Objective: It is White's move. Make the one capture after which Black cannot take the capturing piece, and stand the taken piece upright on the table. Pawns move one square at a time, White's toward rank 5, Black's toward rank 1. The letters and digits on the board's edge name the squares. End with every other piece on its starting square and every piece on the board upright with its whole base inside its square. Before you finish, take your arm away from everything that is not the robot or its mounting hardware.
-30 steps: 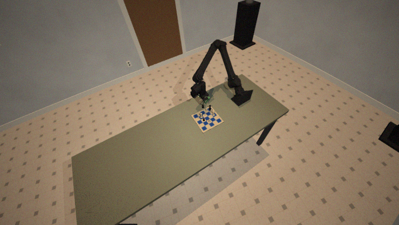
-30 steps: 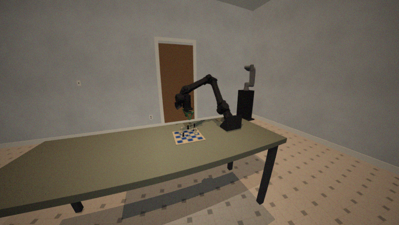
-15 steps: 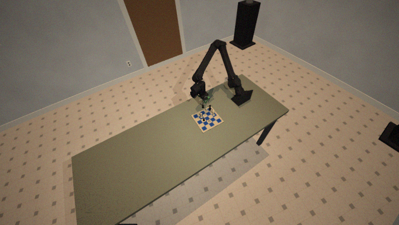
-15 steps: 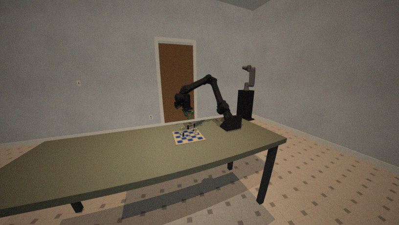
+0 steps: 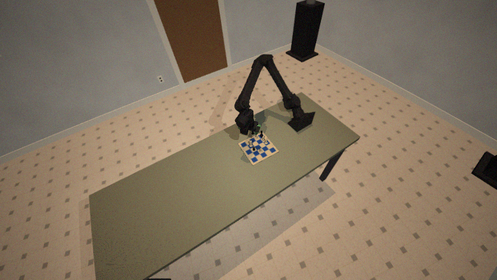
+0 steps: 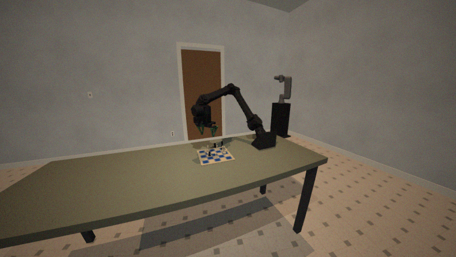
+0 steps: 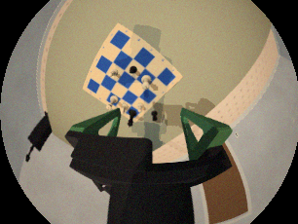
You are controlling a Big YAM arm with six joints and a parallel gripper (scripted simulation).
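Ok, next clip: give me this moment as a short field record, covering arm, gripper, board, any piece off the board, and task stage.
arm: raised above the table's far edge, behind the board
gripper: open, holding nothing
board: blue and cream, flat on the green table
pieces on board: several white and black, too small to name
off-board piece: one black piece upright on the table just behind the board
task stage: taken piece apparently set down; capturing move not confirmed
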